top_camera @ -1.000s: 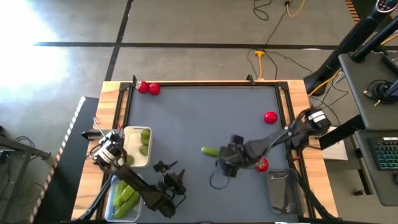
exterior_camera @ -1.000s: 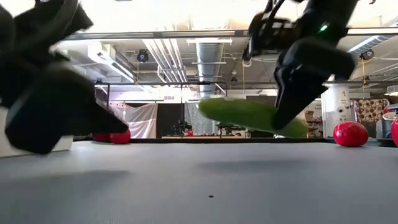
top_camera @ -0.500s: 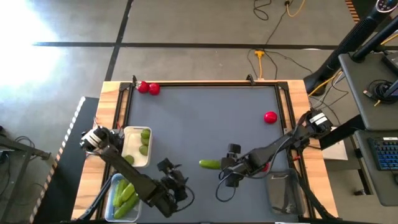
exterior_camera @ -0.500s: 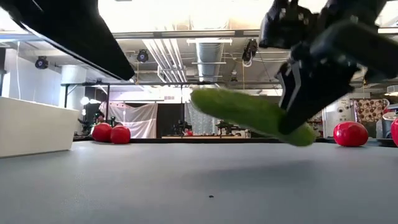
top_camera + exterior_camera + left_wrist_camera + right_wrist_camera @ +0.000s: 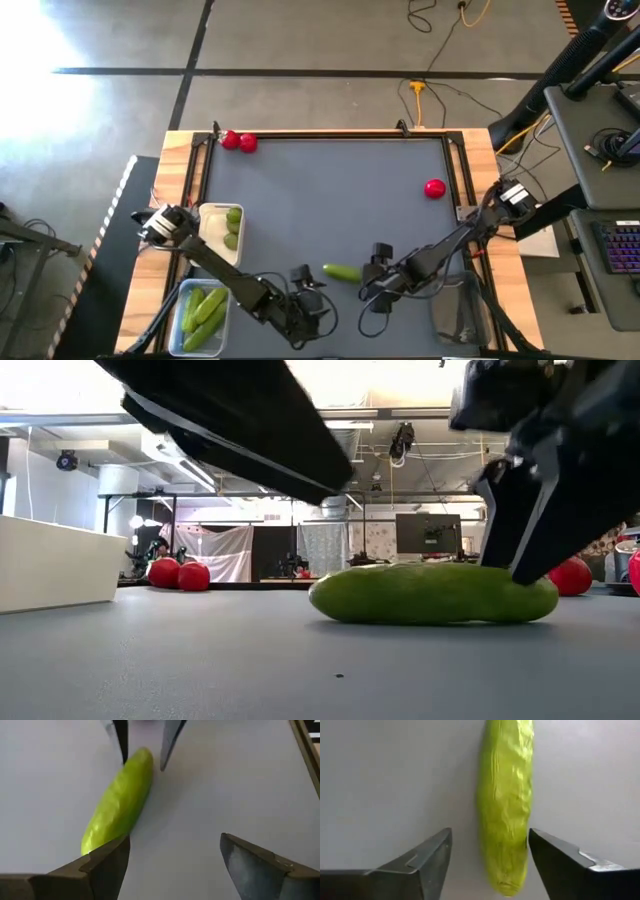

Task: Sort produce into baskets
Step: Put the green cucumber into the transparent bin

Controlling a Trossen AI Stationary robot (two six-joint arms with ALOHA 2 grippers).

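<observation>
green cucumber [image 5: 343,272] lying flat on the grey surface [image 5: 330,190] between two sets of parted, empty jaws, left gripper [image 5: 172,857] and right gripper [image 5: 489,851] at either end; likely light, stiff, glossy-slick, best pinched mid-length.

no readable text, no labels, no brand marks, no numbers, no signs in any view, nothing legible on table, produce, tubs or the room behind
</observation>
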